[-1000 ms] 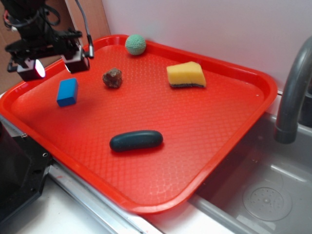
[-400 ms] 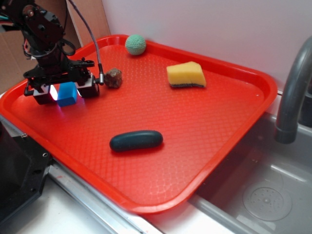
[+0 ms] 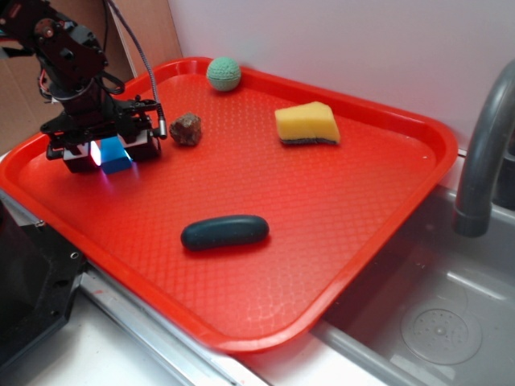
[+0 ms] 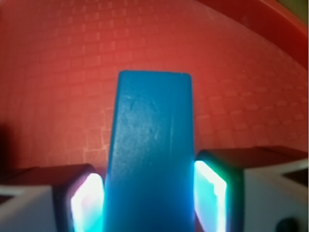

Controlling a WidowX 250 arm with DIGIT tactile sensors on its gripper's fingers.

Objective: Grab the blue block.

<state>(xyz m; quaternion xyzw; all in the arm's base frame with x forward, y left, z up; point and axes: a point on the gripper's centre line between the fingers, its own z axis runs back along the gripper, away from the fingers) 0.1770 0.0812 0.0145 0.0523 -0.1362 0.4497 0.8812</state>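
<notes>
On the pebbled red tray, gripper clamped on smooth blue block.

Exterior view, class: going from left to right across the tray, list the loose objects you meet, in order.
blue block → brown rock → green ball → yellow sponge. The dark pill-shaped object overlaps the rock and ball in left-right span, so it is omitted.

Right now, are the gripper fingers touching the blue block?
Touching, as far as it shows. In the wrist view the blue block fills the space between both fingers, and no tray shows between them. The gripper straddles it in the exterior view.
</notes>
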